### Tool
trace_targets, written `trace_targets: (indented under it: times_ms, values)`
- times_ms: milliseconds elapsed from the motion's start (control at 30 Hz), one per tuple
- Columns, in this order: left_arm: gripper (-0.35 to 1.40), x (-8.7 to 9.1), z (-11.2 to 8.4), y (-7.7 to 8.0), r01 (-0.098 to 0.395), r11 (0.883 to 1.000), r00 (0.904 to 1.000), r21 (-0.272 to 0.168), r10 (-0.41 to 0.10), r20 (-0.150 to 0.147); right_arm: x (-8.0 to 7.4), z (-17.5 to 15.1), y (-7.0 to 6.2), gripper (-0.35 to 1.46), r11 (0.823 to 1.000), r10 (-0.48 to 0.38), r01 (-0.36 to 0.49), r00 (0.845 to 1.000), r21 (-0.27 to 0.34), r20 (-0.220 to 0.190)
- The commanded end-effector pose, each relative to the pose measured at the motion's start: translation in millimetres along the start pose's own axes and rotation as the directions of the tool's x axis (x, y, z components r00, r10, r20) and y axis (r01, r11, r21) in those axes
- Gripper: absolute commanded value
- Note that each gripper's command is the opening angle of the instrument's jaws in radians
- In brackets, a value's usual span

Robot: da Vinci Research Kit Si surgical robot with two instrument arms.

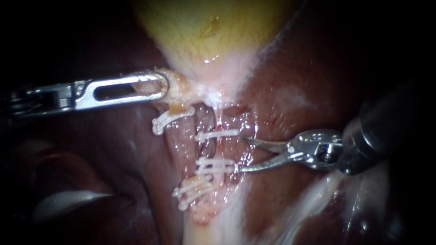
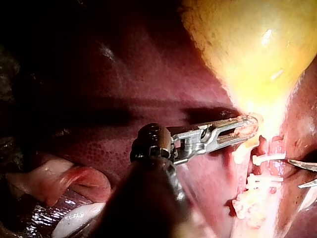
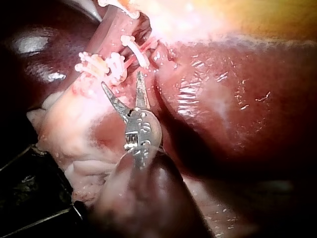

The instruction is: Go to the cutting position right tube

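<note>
Jaws of my right instrument [image 1: 240,154] stand open and empty, tips just beside the right tube [image 1: 221,149], between its upper clip [image 1: 217,134] and lower clips [image 1: 213,162]. Advance squarely until the tube lies between the blades, clear of every clip. My left instrument [image 1: 159,85] has its jaws closed on the gallbladder [image 1: 213,27] at its neck.

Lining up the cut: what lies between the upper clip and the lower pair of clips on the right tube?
Only bare right tube between upper clip and lower pair, in the endoscope view; the right instrument stands open toward that stretch.
</note>
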Motion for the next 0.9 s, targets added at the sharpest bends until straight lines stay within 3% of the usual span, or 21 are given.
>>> trace_targets:
  times_ms: [33,233,500,633,900]
  values:
    - [-0.35,0.0,0.0,0.0,0.0,1.0,1.0,0.0,0.0,0.0,-0.1,0.1,0.1,1.41,1.0,0.005,-0.005,1.0,0.006,0.001]
    - [-0.35,0.1,0.0,0.0,0.0,1.0,1.0,-0.001,0.0,0.001,-0.2,0.8,0.9,1.41,0.997,0.068,-0.068,0.998,0.032,0.008]
    - [-0.35,0.1,0.0,0.0,0.0,1.0,1.0,-0.001,0.0,0.001,-0.3,2.1,1.7,1.39,0.978,0.19,-0.192,0.981,0.079,0.034]
    - [-0.35,0.1,0.0,0.0,0.0,1.0,1.0,-0.001,0.0,0.001,-0.3,3.2,2.2,1.39,0.973,0.21,-0.213,0.977,0.093,0.048]
    - [-0.35,0.1,0.0,0.0,0.0,1.0,1.0,-0.001,0.0,0.001,0.4,4.5,3.4,1.39,0.969,0.22,-0.221,0.975,0.106,0.022]
